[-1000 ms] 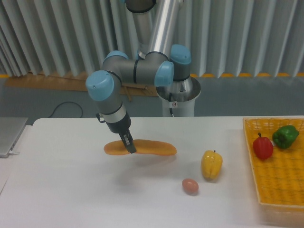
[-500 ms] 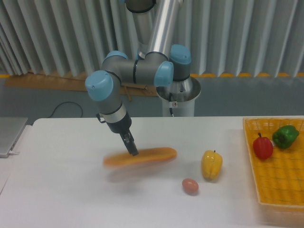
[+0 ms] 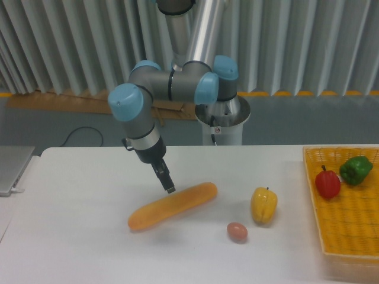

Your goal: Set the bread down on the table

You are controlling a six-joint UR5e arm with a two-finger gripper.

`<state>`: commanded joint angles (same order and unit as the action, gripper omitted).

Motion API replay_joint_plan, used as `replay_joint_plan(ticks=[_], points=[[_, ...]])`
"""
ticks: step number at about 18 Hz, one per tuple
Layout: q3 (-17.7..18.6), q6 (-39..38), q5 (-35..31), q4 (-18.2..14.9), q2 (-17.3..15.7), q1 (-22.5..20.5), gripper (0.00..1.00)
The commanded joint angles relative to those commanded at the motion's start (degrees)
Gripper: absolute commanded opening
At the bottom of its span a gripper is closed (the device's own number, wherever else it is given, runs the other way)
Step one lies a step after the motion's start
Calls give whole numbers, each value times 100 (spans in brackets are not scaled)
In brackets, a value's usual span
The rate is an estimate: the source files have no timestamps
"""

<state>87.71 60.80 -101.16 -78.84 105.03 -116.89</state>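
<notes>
One loaf, and it's down: the bread (image 3: 172, 206) lies on the table (image 3: 77, 231) a bit left of centre, its left end nearer the camera, its right end angled toward the far side. Looks released to me, since the gripper (image 3: 169, 189) hangs just above its middle without clamping it, though the fingers are too thin to say whether they're apart. Right of it sit a yellow pepper (image 3: 263, 205) and an egg (image 3: 237, 231). Far right, the basket (image 3: 349, 228) holds a red pepper (image 3: 327, 182) and a green pepper (image 3: 356, 169).
</notes>
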Motion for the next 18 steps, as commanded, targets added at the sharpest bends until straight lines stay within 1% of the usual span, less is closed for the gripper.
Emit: replay_joint_plan(ticks=[1, 4, 6, 8, 10, 11, 13, 14, 15, 16, 18], points=[[-9, 185, -9, 0, -9, -9, 100], [0, 913, 17, -9, -237, -272, 100], [-9, 1292, 149, -18, -369, -465, 100], [-35, 1617, 377, -35, -413, -580, 100], [-52, 1899, 666, -193, -580, -642, 100], [-79, 1944, 720, -315, -615, -624, 100], [-114, 1927, 834, -492, -869, -641, 100], [-140, 1918, 965, -640, -905, -624, 100], [-149, 1944, 993, -764, -975, -633, 100], [-149, 1944, 1019, -852, -1150, -685, 100], [-149, 1944, 1019, -1124, -1283, -747, 100]])
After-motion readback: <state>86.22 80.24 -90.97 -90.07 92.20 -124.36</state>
